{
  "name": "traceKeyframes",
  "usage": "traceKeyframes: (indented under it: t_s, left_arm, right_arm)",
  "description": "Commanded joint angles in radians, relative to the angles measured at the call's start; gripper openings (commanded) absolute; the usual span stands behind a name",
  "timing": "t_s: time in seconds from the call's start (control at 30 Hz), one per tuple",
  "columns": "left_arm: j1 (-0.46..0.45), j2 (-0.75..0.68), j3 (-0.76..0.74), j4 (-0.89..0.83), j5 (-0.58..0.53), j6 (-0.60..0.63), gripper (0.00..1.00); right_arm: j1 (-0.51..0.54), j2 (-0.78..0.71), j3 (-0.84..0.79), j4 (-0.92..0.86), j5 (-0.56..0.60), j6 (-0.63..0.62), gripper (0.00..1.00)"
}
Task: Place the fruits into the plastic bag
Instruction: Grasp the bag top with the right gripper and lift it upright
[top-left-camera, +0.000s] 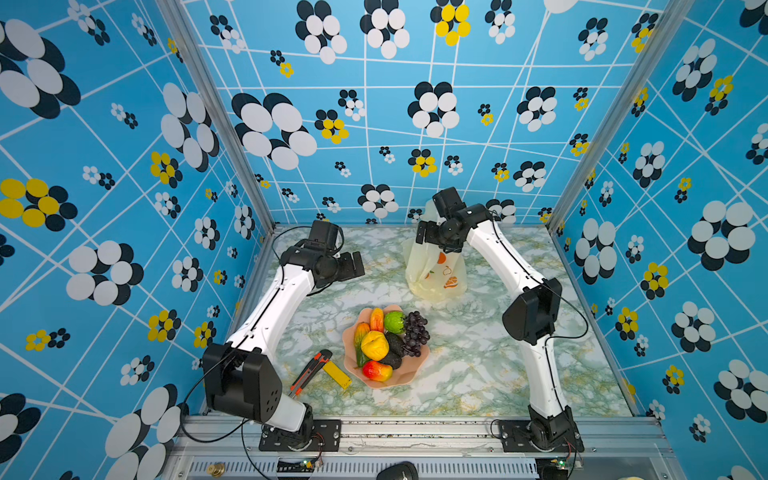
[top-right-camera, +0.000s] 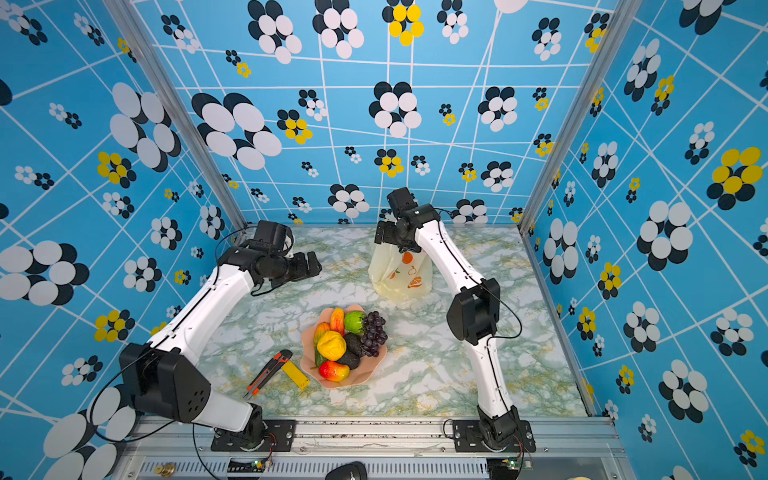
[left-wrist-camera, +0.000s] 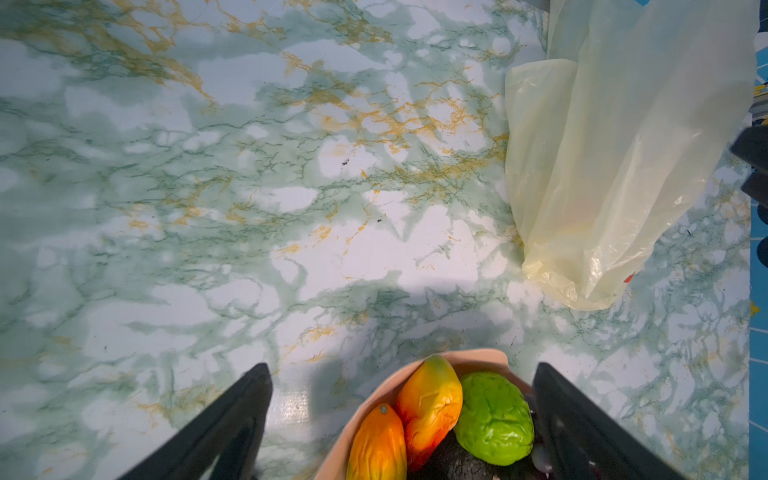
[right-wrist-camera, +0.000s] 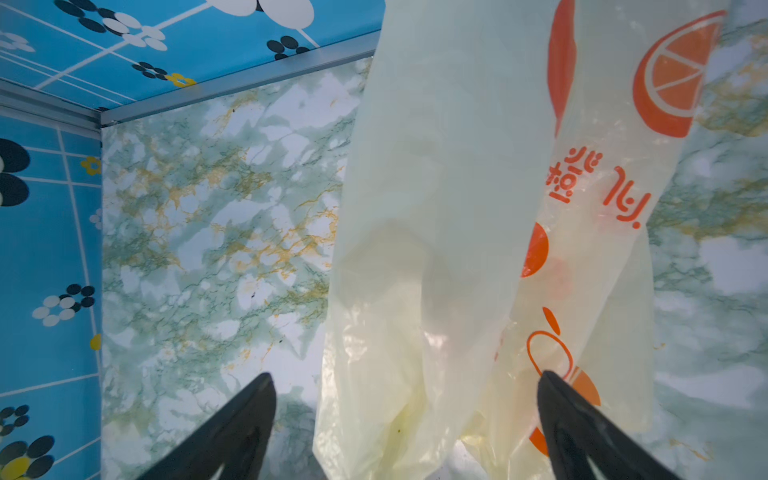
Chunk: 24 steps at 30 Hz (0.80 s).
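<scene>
Plastic bag (top-left-camera: 434, 270): pale yellow film, standing crumpled on the marbled table (top-left-camera: 478, 365) beyond the pink bowl (top-left-camera: 401, 379), apart from it. Print: orange slice, orange outlines and orange characters, unreadable at this angle.
Fruits (top-left-camera: 384, 343): all heaped in the bowl; grape bunch (top-left-camera: 415, 332) at its bag-side rim.
Right gripper (right-wrist-camera: 405, 373): jaws wide, bag film between them, unpinched.
Left gripper (left-wrist-camera: 403, 365): jaws wide, empty, above the bowl's far edge.
Utility knife (top-left-camera: 309, 372), yellow block (top-left-camera: 337, 374): just beside the bowl, opposite the grapes.
</scene>
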Motion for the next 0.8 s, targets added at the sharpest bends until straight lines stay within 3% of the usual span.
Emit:
traceKeyframes:
  t_s: [0.0, 0.1, 0.17, 0.23, 0.37, 0.5, 0.77]
  left_arm:
    - [0.020, -0.094, -0.061, -0.066, -0.020, -0.013, 0.99]
    - [0.054, -0.167, -0.101, -0.090, -0.003, 0.002, 0.99]
    - [0.089, -0.209, -0.126, -0.097, 0.022, 0.022, 0.99]
    - [0.107, -0.244, -0.144, -0.112, 0.018, 0.032, 0.99]
    - [0.078, -0.323, -0.202, -0.092, 0.038, 0.007, 0.99]
    - [0.041, -0.424, -0.324, -0.048, 0.022, -0.011, 0.99]
    - [-0.028, -0.514, -0.311, -0.052, 0.002, 0.026, 0.99]
  right_arm:
    - [0.025, 0.122, 0.158, -0.158, 0.094, -0.005, 0.99]
    - [0.030, 0.209, 0.258, -0.229, 0.156, 0.028, 0.99]
    - [0.031, 0.215, 0.243, -0.233, 0.193, 0.031, 0.99]
    - [0.033, 0.203, 0.210, -0.227, 0.218, 0.043, 0.90]
    - [0.033, 0.137, 0.166, -0.201, 0.177, 0.072, 0.27]
    - [0.036, 0.016, 0.144, -0.163, 0.162, 0.063, 0.00]
    - [0.036, -0.260, 0.039, -0.022, -0.033, -0.110, 0.00]
